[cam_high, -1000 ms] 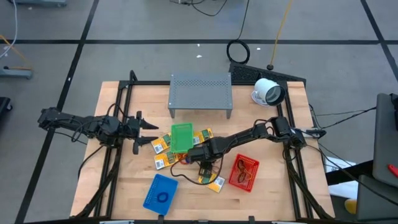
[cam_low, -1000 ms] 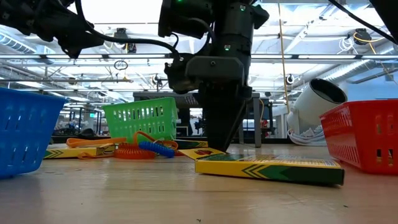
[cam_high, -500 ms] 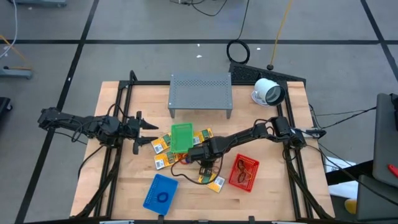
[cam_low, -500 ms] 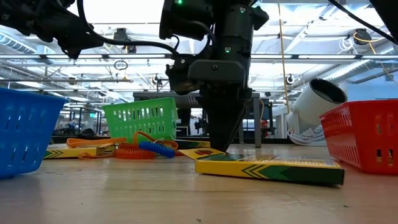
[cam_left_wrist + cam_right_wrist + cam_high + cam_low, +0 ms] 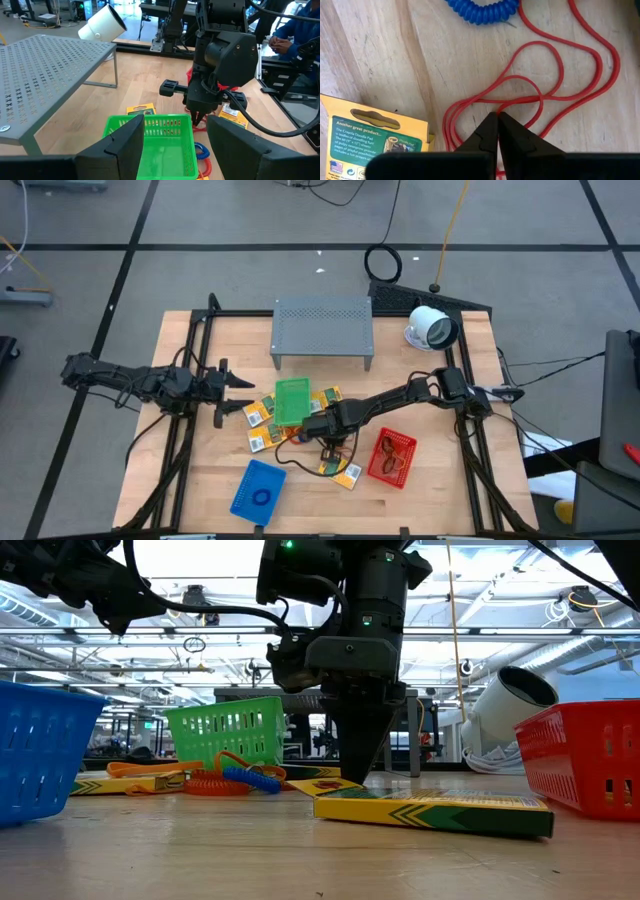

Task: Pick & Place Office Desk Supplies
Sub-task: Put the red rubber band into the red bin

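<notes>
Thin red rubber bands (image 5: 555, 75) lie in loose loops on the wooden table, beside a blue coiled ring (image 5: 482, 10) and a flat yellow packet with a green label (image 5: 375, 135). My right gripper (image 5: 497, 120) points down at the middle of the table (image 5: 330, 446) and is shut where the red strands cross. More yellow packets (image 5: 430, 810) and orange and blue coils (image 5: 232, 781) lie around it. My left gripper (image 5: 240, 386) hovers open at the table's left, level, to the left of the green basket (image 5: 155, 145). My right gripper pinches the red rubber bands at the spot where several strands cross (image 5: 506, 106), between its two fingertips. The fingers (image 5: 362, 765) come from above, pointing steeply down. The bands lie slack and flat on the table, their loops spread out around the tips.
A green basket (image 5: 293, 400) stands just left of the right gripper, a red basket (image 5: 392, 457) to its right and a blue basket (image 5: 258, 488) near the front edge. A grey perforated shelf (image 5: 322, 330) and a white round device (image 5: 430, 328) stand at the back.
My right gripper has shut: in the low view its fingers have drawn together to a point over the table, while the arm has stayed where it was. The rubber bands still lie on the wood.
</notes>
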`<control>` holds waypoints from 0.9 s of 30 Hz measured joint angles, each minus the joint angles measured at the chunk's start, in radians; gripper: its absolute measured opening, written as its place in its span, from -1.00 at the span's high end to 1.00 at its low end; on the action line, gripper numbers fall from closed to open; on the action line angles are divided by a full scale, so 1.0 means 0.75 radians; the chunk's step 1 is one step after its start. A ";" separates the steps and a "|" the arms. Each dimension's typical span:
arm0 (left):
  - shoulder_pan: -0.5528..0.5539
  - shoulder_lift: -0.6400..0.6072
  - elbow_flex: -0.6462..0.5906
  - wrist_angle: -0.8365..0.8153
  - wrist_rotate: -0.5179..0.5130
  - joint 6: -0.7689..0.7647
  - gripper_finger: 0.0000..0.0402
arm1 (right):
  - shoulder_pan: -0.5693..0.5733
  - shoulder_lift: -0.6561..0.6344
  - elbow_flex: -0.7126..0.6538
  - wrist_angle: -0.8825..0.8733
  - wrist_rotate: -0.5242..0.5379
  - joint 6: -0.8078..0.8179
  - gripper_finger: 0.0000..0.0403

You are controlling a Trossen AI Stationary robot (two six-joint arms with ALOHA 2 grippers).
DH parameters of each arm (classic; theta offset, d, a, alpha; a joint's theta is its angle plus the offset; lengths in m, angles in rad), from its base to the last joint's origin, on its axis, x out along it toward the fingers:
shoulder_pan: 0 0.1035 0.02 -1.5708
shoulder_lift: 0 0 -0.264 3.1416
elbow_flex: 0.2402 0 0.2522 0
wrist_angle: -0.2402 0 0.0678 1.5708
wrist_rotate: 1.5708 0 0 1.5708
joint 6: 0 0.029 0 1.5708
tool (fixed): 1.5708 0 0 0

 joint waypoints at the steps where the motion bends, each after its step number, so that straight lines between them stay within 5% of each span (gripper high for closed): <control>1: 0.000 0.000 0.001 0.000 0.000 0.000 -0.12 | 0.002 -0.008 -0.002 -0.006 -0.008 0.000 0.99; 27: 0.001 0.000 0.001 -0.005 -0.002 -0.043 -0.12 | 0.040 -0.332 -0.004 0.093 0.245 -0.005 1.00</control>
